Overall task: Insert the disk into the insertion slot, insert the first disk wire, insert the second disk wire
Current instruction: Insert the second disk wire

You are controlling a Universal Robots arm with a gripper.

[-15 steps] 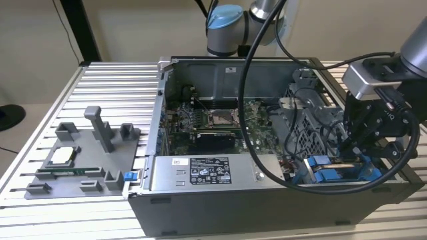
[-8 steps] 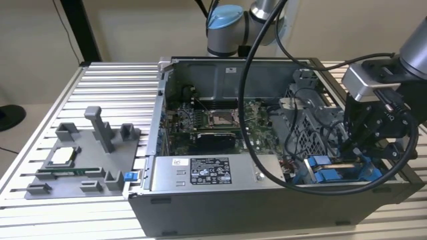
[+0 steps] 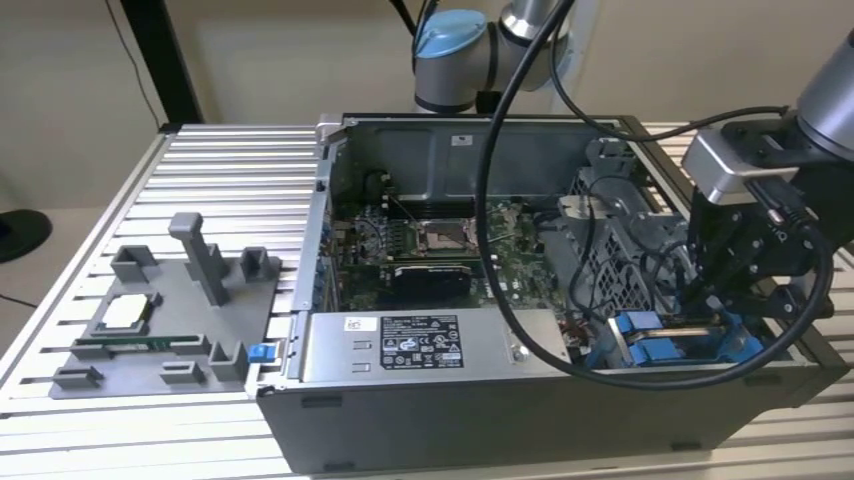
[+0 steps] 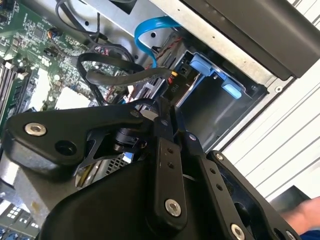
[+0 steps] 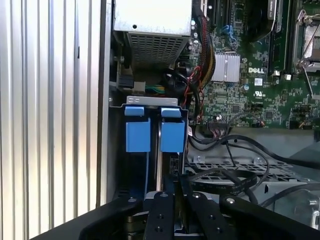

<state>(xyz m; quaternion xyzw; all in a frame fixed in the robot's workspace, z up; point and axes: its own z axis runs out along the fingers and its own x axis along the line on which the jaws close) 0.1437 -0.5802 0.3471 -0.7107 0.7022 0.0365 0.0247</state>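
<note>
An open computer case point(image 3: 441, 400) lay on a slatted metal table point(image 3: 200, 170). The robot arm's gripper point(image 3: 727, 300) reached down into the corner of the case farthest from the grey parts tray point(image 3: 147, 330), just above the insertion slot point(image 3: 681, 345). In the first wrist view, two blue tabs point(image 5: 155, 135) stood side by side in the slot, next to the case's side wall. The disk point(image 5: 158, 172) appeared as a thin silver edge between those tabs, seemingly seated in the bay, though this was hard to confirm. The gripper's fingers point(image 5: 167, 210) looked drawn close together over that edge; whether they pinched anything could not be told. Black cables point(image 5: 225, 177) lay just beside the slot, and a blue cable point(image 4: 152, 30) looped nearby. The work seemed to be at the disk-seating or first-wire step. The next move would need fine alignment in a cramped, cable-crowded corner.
</note>
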